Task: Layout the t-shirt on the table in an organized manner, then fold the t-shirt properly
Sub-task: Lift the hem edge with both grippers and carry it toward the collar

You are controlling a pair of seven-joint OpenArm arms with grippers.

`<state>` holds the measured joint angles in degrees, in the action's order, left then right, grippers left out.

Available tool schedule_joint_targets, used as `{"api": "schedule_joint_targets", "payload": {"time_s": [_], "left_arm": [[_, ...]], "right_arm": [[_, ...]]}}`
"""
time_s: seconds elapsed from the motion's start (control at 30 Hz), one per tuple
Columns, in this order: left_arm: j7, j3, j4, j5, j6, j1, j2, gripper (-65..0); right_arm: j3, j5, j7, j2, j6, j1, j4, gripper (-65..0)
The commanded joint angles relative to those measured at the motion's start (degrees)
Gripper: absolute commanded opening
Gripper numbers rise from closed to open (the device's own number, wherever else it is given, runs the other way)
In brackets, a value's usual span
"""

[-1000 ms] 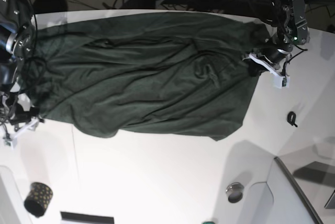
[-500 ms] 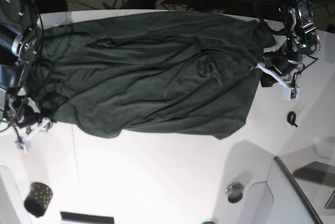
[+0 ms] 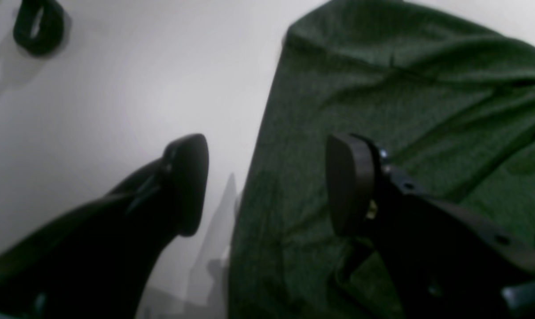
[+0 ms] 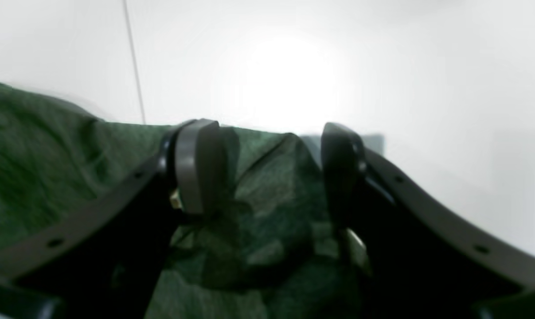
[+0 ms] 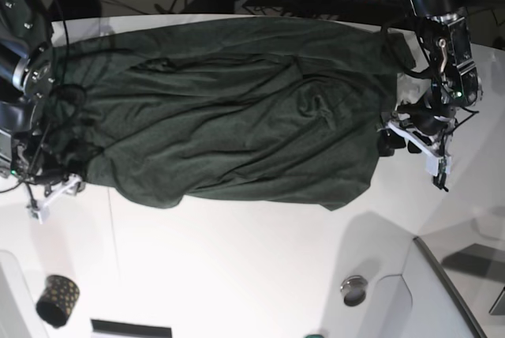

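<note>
The t-shirt point(image 5: 229, 113) lies spread lengthwise across the far part of the table point(image 5: 237, 267), reaching almost from the left side to the right. It is stretched out but not flat: long creases run through the middle and the near edge bulges unevenly, so the laying-out looks mostly done and needs some smoothing. No fold has been made, so all of the folding is left.

The left gripper point(image 3: 267, 184) stands wide over the shirt's right edge, one finger above bare table and the other above cloth, holding nothing. The right gripper point(image 4: 271, 173) is at the shirt's left end, jaws spread wide with bunched fabric between them; whether it grips that fabric I cannot tell.
</note>
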<state>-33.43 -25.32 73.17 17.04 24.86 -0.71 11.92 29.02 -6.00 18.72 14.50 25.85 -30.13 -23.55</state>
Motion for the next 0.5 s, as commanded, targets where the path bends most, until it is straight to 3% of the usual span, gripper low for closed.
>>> {"api": "schedule_joint_targets", "payload": {"time_s": [0.0, 0.07, 0.2, 0.23, 0.33, 0.47], "left_arm": [[1.12, -0.13, 0.28, 0.76, 0.15, 1.11, 0.78, -24.5], [1.12, -0.13, -1.30, 0.76, 0.15, 2.07, 0.78, -24.5], [1.12, -0.13, -5.69, 0.68, 0.15, 5.68, 0.78, -24.5], [1.21, -0.13, -7.10, 0.68, 0.15, 7.00, 0.78, -24.4], [1.30, -0.04, -12.73, -1.35, 0.06, 12.01, 0.60, -23.9], [1.56, -0.04, -21.96, -11.54, 0.06, 20.62, -1.07, -23.9]], "right_arm": [[-0.05, 0.07, 0.05, 0.84, -0.40, -0.95, -0.32, -31.1], [0.13, 0.07, -0.04, 0.84, -0.40, -0.86, -0.32, -34.4], [0.22, 0.07, -0.04, 0.75, -0.13, -1.12, -0.49, -60.2], [0.13, 0.07, 0.05, 0.75, -0.13, -1.12, -0.49, -62.6], [0.04, 0.07, 0.05, 0.75, -0.04, -1.12, -0.58, -63.5], [0.04, 0.07, 0.05, 0.75, 0.04, -1.12, -1.72, -63.6]]}}
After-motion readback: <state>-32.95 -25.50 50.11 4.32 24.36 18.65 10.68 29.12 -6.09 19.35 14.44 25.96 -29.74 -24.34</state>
